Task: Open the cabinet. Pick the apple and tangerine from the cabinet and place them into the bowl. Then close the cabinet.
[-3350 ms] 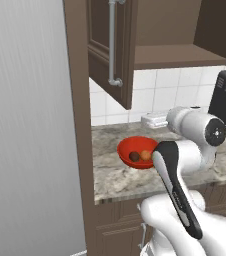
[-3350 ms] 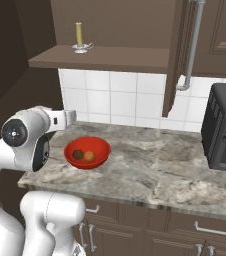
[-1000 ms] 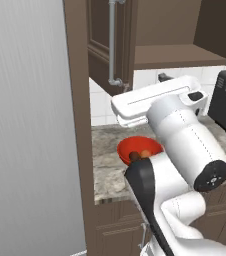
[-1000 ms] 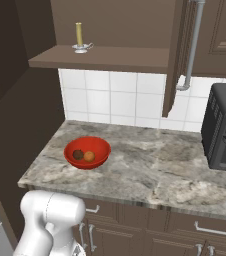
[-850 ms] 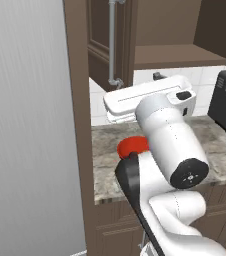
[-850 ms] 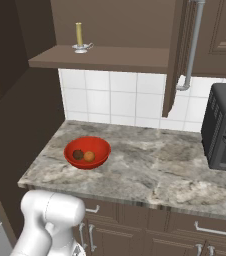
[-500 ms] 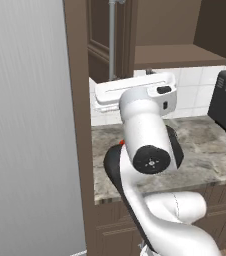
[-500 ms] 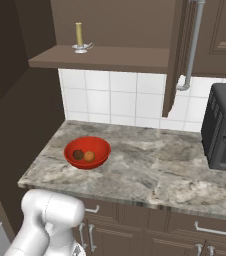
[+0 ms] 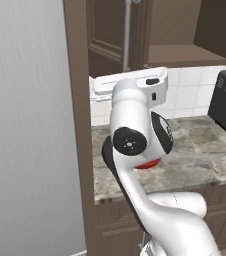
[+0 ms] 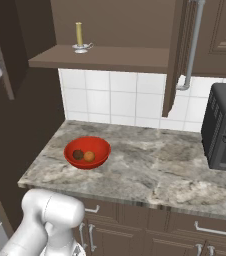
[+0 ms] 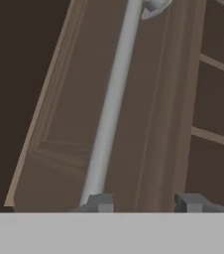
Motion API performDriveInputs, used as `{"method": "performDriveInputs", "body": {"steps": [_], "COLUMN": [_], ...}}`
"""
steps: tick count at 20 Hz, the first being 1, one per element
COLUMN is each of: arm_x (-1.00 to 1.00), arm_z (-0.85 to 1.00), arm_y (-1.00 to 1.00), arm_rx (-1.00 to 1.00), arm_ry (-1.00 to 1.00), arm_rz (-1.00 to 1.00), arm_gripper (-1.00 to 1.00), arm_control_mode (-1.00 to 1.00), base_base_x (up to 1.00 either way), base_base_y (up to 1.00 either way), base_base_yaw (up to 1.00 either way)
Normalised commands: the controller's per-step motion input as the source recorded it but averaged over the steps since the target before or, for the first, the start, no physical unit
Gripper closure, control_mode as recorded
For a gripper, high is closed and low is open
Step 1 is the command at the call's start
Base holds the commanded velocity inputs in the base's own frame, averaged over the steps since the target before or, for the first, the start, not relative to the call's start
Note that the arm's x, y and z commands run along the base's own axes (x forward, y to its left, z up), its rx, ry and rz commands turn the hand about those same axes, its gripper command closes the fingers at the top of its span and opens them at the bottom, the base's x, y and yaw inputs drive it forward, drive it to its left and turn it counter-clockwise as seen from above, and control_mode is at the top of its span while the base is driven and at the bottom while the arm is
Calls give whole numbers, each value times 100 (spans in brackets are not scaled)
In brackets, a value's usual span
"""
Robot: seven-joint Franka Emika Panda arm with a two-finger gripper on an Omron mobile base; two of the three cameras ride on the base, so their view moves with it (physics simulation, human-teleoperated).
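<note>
The jaws were right up at the cabinet door, partly open. One tip sat at the foot of the silver bar handle and the other was off to the side on the door panel. I couldn't tell whether they had actually caught the handle or were just next to it.

Further out, both doors stood swung open over the worktop: the left one with its handle above the arm, the right one edge-on in the right base view.

The fruit part looked done. The apple and tangerine were touching side by side in the bowl, which sat on the worktop near its left end. A candle on a holder was on the cabinet shelf.

So I'd say what was left was just closing the cabinet, starting with this left door, then the right one.
</note>
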Motion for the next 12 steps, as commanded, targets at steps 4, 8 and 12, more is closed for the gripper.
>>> {"method": "performDriveInputs", "body": {"steps": [4, 8, 12], "arm_x": [100, 100, 100], "arm_z": [-15, -18, -26], "arm_y": [-63, -99, -99], "arm_rx": [4, 14, 14], "arm_ry": [0, 5, 8], "arm_rz": [0, 1, 3], "arm_gripper": [-100, -100, -100], "arm_control_mode": [-100, -100, -100], "base_base_x": [0, 0, 0], "base_base_y": [0, 0, 0], "base_base_yaw": [0, 0, 0]}}
